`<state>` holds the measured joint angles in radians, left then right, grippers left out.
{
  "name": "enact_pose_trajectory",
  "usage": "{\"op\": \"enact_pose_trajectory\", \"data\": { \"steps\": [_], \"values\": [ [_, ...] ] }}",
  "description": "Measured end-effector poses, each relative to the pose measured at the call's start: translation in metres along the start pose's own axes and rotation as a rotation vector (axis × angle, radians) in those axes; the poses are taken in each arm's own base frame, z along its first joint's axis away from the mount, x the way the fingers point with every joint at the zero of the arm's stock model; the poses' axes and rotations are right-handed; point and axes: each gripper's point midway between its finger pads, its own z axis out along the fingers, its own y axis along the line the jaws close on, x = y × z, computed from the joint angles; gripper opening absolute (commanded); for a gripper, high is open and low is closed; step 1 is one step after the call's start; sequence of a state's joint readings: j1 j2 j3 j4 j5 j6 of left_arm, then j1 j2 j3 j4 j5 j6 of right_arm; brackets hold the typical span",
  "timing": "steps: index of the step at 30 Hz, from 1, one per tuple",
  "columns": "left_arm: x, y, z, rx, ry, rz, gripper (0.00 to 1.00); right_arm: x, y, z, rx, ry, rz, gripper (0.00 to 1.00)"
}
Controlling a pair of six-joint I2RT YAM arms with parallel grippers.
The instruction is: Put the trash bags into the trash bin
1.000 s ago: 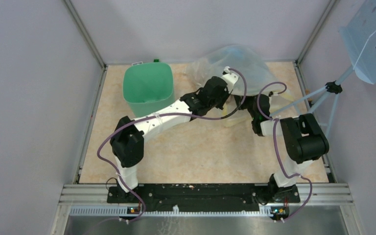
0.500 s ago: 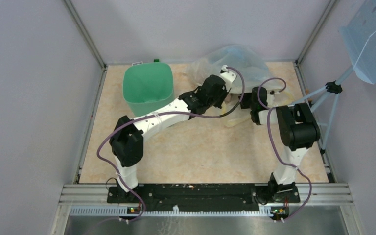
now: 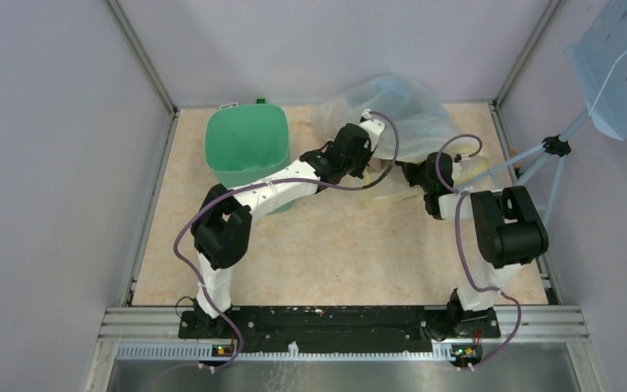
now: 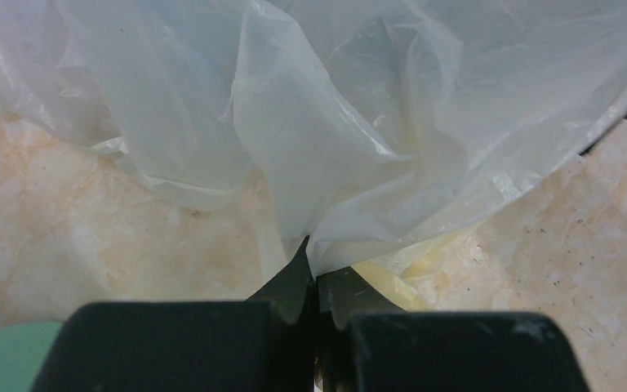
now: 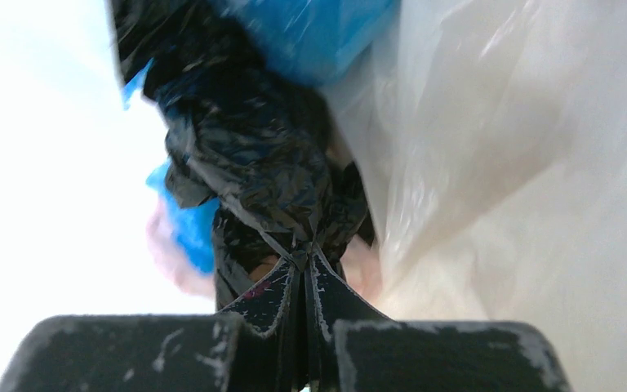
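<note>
The mint-green trash bin (image 3: 245,145) stands upright at the back left. The black crinkly trash bag (image 5: 249,155) lies inside the mouth of a big clear-yellowish plastic bag (image 3: 404,114), beside something blue (image 5: 310,28). My right gripper (image 5: 304,260) is shut on a twisted fold of the black bag. From above it (image 3: 412,172) sits at the clear bag's front edge, and the black bag is hidden there. My left gripper (image 4: 314,263) is shut, pinching a fold of the clear bag (image 4: 335,122) well above the table. In the top view it (image 3: 369,167) is right of the bin.
A blue perforated panel on a tripod (image 3: 620,61) stands at the right, its legs reaching over the table. Grey walls enclose the beige table (image 3: 335,245) on three sides. Both arms meet close together at the clear bag, cables looping over them.
</note>
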<state>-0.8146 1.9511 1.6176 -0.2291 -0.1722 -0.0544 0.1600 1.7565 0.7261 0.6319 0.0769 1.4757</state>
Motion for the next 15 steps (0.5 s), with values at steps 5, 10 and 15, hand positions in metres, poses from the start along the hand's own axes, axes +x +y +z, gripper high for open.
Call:
{"op": "enact_pose_trajectory", "data": {
  "steps": [5,10,15],
  "values": [
    [0.002,-0.003,0.011,0.004,0.007,-0.003,0.0,0.014,0.01,-0.045,-0.067,0.095,-0.03,0.0],
    [-0.009,-0.007,0.021,0.013,-0.011,-0.024,0.0,0.033,0.002,-0.093,-0.078,0.229,-0.129,0.0],
    [-0.018,-0.013,0.037,0.027,-0.033,-0.043,0.0,0.039,0.013,-0.155,-0.154,0.291,-0.296,0.0]
  ]
}}
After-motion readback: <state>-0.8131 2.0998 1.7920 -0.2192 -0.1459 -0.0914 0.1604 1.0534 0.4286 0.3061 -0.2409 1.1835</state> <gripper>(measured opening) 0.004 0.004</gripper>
